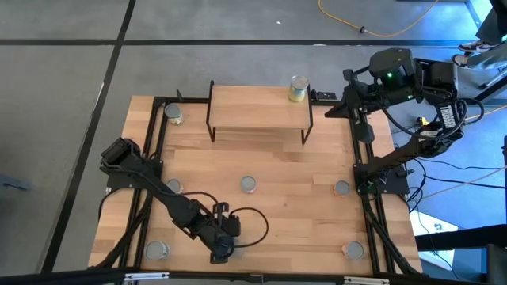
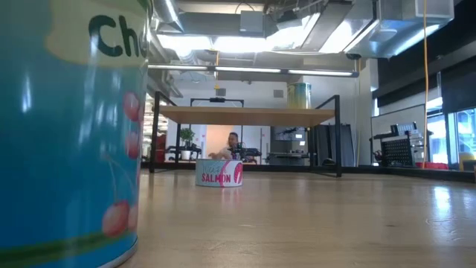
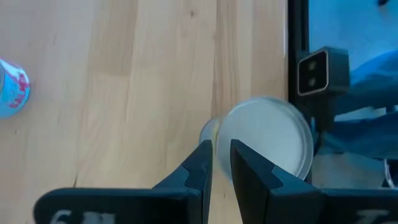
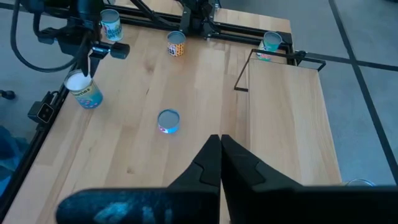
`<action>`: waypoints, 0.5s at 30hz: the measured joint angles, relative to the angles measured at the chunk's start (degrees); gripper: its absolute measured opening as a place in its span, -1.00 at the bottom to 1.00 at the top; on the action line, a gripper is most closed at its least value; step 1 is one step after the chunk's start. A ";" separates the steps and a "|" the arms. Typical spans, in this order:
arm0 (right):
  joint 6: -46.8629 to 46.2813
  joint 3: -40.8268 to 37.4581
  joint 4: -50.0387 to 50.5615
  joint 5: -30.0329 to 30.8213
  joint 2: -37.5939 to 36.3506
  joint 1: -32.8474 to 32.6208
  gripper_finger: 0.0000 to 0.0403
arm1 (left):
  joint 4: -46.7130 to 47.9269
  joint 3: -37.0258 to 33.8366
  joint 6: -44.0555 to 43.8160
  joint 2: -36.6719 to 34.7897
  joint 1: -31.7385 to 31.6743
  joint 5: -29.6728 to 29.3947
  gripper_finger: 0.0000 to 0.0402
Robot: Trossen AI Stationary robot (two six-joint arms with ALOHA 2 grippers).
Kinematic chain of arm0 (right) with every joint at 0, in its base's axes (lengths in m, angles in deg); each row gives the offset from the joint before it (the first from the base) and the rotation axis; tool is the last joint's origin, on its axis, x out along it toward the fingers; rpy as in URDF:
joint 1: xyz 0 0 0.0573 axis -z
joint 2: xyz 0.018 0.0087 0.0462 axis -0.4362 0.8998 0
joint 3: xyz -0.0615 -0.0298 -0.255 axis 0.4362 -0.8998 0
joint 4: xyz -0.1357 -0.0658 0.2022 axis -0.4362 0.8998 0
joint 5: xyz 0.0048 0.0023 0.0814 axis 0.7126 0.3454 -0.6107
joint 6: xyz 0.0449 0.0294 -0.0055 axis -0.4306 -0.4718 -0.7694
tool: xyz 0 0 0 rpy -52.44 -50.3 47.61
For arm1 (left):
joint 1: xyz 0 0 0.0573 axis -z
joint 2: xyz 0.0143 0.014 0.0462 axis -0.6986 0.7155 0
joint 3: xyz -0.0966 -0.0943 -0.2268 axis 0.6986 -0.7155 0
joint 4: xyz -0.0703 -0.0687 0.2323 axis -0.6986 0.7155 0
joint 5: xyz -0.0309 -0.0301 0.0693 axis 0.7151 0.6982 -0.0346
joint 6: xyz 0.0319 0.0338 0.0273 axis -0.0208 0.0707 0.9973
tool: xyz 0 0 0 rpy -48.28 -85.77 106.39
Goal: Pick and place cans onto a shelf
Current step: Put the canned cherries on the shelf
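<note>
Down at the near edge of the light-wood desk (image 1: 269, 214), the left claw (image 1: 221, 255) hangs low with its two dark fingers (image 3: 200, 163) drawn nearly together, a thin gap between them and nothing clamped. Just beyond its fingertips stands a silver-topped tin with a pale label (image 3: 264, 138), close to the black rail along the desk's near edge; the fingers do not enclose it. A flat blue tin with pink lettering (image 3: 12, 87) lies well off to one side of this claw.

The right claw (image 1: 333, 108) waits beside the far right corner of the low shelf with a light-wood top and thin black legs (image 1: 257, 103), its fingers (image 4: 211, 163) pressed together and empty. One yellow-green tin (image 1: 298, 88) stands upright on the shelf top near that claw. Other silver-topped tins (image 1: 249, 184) sit scattered on the desk, apart from both claws.
</note>
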 joint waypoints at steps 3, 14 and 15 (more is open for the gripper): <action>0.00 0.00 0.00 0.00 0.00 0.00 -0.97 | -0.03 0.03 0.00 0.74 0.08 0.59 -0.75; 0.08 0.00 0.00 -0.07 0.00 0.00 -0.97 | -0.36 0.07 -1.48 1.59 0.05 0.58 -0.75; 0.10 0.00 0.00 -0.07 0.00 0.00 -0.97 | -0.22 -0.01 -1.51 1.85 0.05 0.62 -0.75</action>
